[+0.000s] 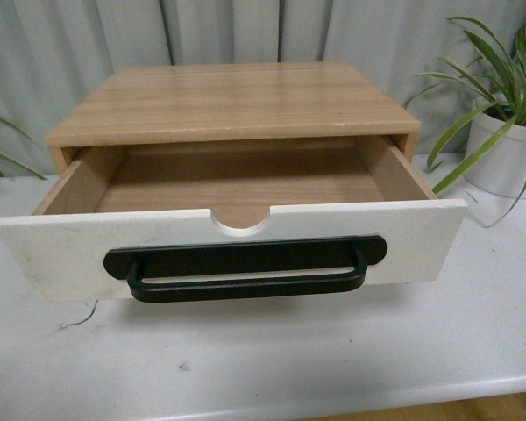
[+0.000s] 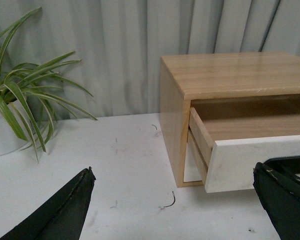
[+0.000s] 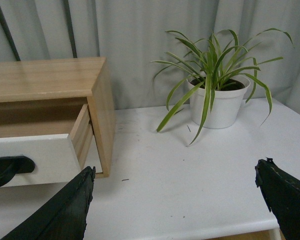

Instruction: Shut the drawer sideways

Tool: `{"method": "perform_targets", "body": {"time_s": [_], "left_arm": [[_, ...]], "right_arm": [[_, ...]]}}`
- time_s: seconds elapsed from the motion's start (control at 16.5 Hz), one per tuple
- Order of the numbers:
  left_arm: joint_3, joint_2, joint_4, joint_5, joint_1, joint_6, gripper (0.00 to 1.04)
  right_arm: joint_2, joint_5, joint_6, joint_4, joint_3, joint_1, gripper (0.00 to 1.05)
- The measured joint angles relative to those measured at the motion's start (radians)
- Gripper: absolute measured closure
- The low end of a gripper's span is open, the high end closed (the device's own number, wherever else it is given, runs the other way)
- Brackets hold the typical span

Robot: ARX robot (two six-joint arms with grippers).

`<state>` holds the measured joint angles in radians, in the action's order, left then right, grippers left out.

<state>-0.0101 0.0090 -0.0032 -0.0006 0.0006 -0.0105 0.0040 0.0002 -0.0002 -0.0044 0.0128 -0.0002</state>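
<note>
Right now the wide white-fronted wooden drawer (image 1: 403, 241), with its long black bar handle (image 1: 245, 268), stands pulled well out of the light wooden case (image 1: 237, 96) on the white table (image 1: 333, 351). Neither of my arms shows in the front view. My left pincer (image 2: 173, 170) is spread wide with nothing in it, hanging over the table off the left end of the drawer front. My right pincer (image 3: 175, 167) is just as wide and just as empty off the right end. A green spider plant in a white pot (image 3: 215, 100) stands further out on that side.

I foresee a few kinds of trouble. If I push on one end only, the front may skew and the drawer bind in the case. The case looks light and unfixed to me, so a hard shove could slide it back towards the grey curtain (image 1: 245, 26) rather than shut the drawer. A finger could also snag under the handle. A wide swing of my right arm might clip the plant's leaves.
</note>
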Motion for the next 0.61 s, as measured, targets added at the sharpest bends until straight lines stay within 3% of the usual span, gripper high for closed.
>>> {"method": "perform_targets", "body": {"time_s": [0.61], "left_arm": [[0.000,0.000,0.000,0.000,0.000,0.000,0.07]], "right_arm": [[0.000,0.000,0.000,0.000,0.000,0.000,0.06]]}}
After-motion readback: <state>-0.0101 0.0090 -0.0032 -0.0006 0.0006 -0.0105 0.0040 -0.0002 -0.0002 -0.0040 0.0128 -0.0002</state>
